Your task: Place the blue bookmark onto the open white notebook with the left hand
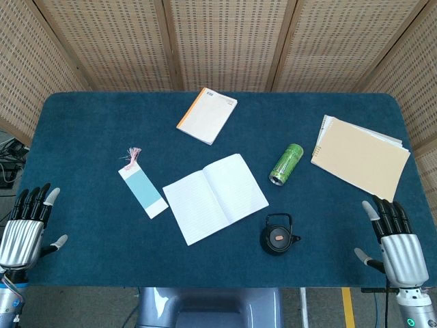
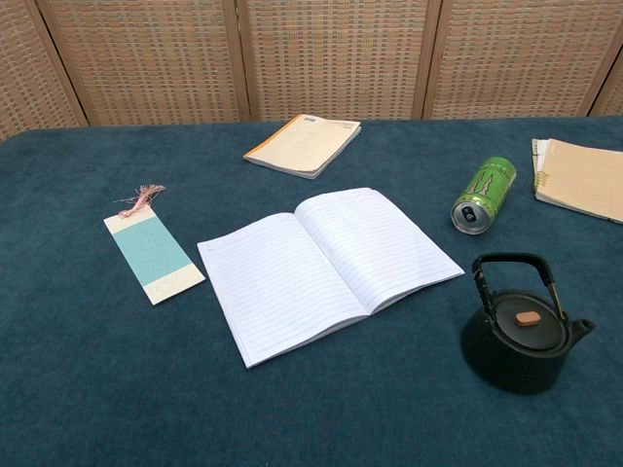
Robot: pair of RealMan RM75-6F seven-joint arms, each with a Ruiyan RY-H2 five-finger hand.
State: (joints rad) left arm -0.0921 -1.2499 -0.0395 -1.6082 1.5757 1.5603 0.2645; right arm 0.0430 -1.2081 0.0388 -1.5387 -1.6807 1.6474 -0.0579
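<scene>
The blue bookmark (image 1: 143,191) (image 2: 154,256), light blue with white ends and a pink tassel, lies flat on the blue tablecloth just left of the open white notebook (image 1: 215,197) (image 2: 326,269). The two do not touch. My left hand (image 1: 26,229) hovers at the table's front left corner, fingers apart and empty, well left of the bookmark. My right hand (image 1: 396,242) is at the front right corner, also spread and empty. Neither hand shows in the chest view.
A black teapot (image 1: 278,234) (image 2: 522,326) stands in front of the notebook's right side. A green can (image 1: 286,164) (image 2: 484,196) lies on its side. A closed orange-edged notebook (image 1: 207,115) (image 2: 303,144) sits behind, and a tan spiral pad (image 1: 360,156) (image 2: 580,177) far right.
</scene>
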